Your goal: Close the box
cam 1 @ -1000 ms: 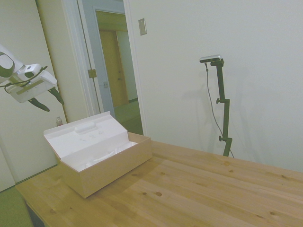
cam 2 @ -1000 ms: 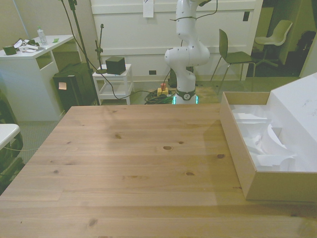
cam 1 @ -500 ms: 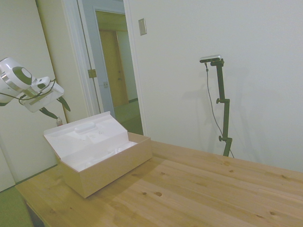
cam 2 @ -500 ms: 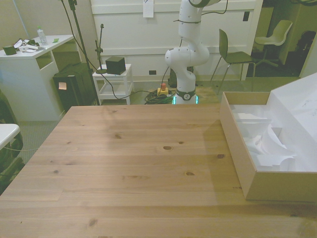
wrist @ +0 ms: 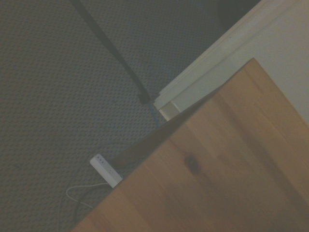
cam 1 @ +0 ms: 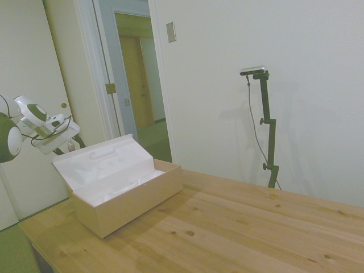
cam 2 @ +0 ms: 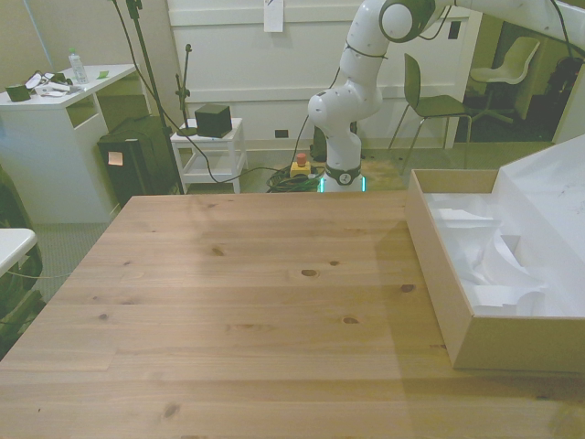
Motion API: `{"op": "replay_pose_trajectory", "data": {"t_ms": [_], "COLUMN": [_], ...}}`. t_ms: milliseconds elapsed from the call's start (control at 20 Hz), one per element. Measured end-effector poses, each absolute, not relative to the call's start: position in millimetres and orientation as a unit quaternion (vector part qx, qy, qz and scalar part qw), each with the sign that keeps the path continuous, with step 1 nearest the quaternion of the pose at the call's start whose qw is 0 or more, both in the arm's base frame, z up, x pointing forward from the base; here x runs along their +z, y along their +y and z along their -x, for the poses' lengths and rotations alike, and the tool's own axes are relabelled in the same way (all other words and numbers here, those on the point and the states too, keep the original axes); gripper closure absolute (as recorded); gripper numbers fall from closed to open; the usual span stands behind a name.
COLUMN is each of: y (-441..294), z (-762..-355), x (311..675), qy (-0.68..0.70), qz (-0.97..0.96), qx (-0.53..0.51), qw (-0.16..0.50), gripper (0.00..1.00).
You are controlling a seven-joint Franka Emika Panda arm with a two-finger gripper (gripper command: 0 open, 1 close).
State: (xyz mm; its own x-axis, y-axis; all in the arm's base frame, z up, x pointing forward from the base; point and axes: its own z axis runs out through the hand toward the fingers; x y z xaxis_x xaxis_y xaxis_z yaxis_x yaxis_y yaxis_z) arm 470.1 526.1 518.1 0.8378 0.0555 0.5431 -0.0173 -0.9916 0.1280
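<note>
Box (cam 1: 122, 193) open at the table (cam 1: 239, 233) end nearest the arm in the side view, long side running along the table edge; in the front view at the front view's right, box (cam 2: 466, 302) reaching off the picture's edge. Lid (cam 1: 102, 162) raised on its hinge, leaning back and away from the tray, white inside facing up; lid (cam 2: 558, 197) also seen at the front view's right. White crumpled paper (cam 2: 494, 265) lying inside the tray. Tan outer wall touching the wood, white rim edge along the top. Gripper (cam 1: 73, 143) hanging behind and just above the lid's upper edge in the side view, apart from the cardboard as far as can be seen, tilted downward toward the lid. Fingers dark, partly hidden behind the lid, but apart. Arm (cam 2: 366, 73) bent high over the base in the front view, upper link running off toward the front view's right. Wrist view blurred and dim: table corner (wrist: 227, 159), grey carpet (wrist: 58, 87) below, a white power strip (wrist: 106, 170) on the floor.
</note>
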Motion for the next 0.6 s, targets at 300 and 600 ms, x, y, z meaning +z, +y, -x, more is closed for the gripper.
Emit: {"op": "replay_pose_trajectory", "data": {"t_ms": [300, 600], "y": [467.7, 274.7], "z": [-505.9, -545.6], "x": [561.0, 612.6], "qy": [-0.073, -0.219], "qz": [-0.947, -0.932], "qx": [0.293, 0.259], "qw": [0.109, 0.129], "gripper": [0.0, 0.0]}}
